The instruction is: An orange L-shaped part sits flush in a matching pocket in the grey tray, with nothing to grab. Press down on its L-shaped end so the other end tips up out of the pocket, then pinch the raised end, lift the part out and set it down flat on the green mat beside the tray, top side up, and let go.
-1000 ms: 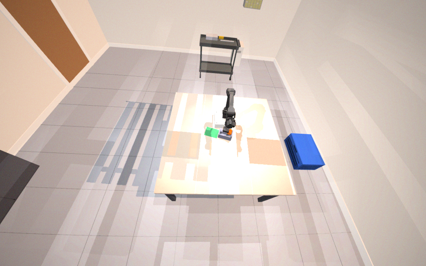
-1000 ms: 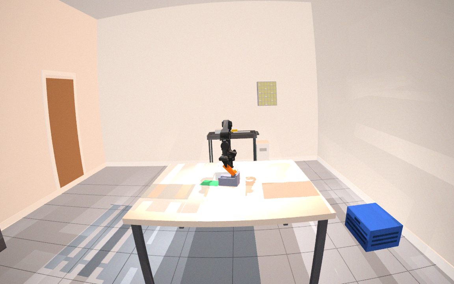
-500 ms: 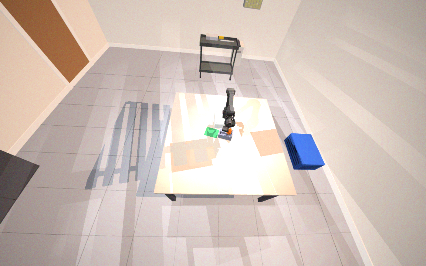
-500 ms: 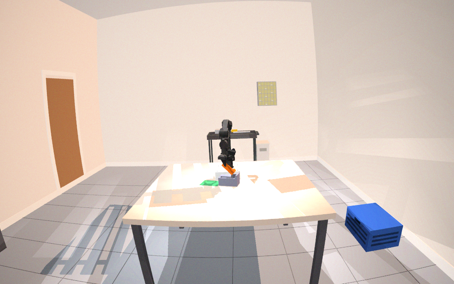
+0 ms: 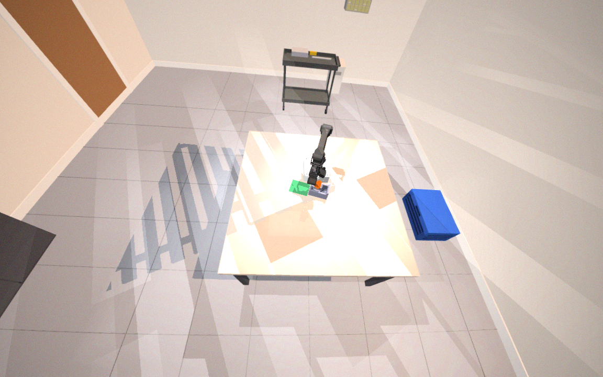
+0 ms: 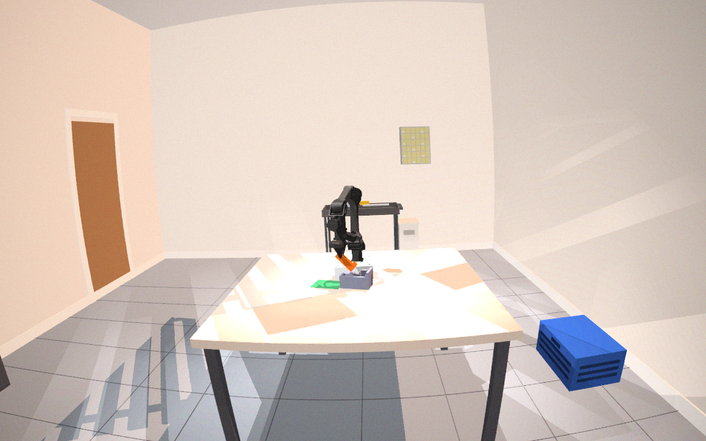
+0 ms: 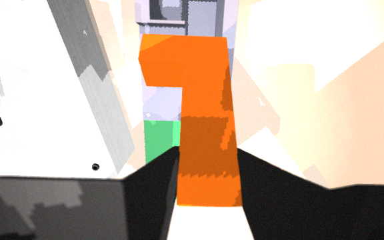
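The gripper [image 7: 209, 173] is clenched on the straight end of the orange L-shaped part [image 7: 199, 100], which hangs tilted in the air clear of the pocket, its L end pointing to four o'clock over the grey tray [image 6: 356, 279], with the green mat [image 6: 323, 283] just beside the tray at nine o'clock.

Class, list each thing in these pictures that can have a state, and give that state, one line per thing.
Gripper: shut on the orange part.
Orange part: lifted out of its pocket, tilted, held by its straight end.
Grey tray: pocket vacated.
Green mat: nothing set on it yet.
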Motion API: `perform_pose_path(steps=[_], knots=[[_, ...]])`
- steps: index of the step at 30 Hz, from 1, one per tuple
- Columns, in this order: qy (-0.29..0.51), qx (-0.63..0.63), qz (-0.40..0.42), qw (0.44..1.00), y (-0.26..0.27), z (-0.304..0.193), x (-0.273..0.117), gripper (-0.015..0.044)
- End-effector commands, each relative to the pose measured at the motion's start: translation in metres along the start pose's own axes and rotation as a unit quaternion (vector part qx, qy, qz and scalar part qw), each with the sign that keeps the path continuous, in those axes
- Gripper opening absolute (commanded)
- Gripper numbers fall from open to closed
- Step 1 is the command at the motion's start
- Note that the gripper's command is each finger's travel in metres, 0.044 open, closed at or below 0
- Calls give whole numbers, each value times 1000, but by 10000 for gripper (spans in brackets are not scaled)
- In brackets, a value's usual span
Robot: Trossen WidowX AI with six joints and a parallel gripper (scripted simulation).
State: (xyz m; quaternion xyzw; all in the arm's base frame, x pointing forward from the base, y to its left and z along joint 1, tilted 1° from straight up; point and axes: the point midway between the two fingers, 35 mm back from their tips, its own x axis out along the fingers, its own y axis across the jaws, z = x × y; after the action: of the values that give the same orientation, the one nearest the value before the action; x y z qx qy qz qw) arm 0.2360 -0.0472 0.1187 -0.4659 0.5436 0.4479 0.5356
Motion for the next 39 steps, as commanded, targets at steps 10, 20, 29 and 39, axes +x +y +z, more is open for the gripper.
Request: perform_pose_path(steps=[10, 20, 29, 39], knots=[[1, -2, -1, 1000, 5, -45, 0, 0], [3, -2, -1, 1000, 10, -84, 0, 0], [4, -2, 0, 1000, 13, -108, 0, 0], [4, -2, 0, 1000, 13, -108, 10, 0]])
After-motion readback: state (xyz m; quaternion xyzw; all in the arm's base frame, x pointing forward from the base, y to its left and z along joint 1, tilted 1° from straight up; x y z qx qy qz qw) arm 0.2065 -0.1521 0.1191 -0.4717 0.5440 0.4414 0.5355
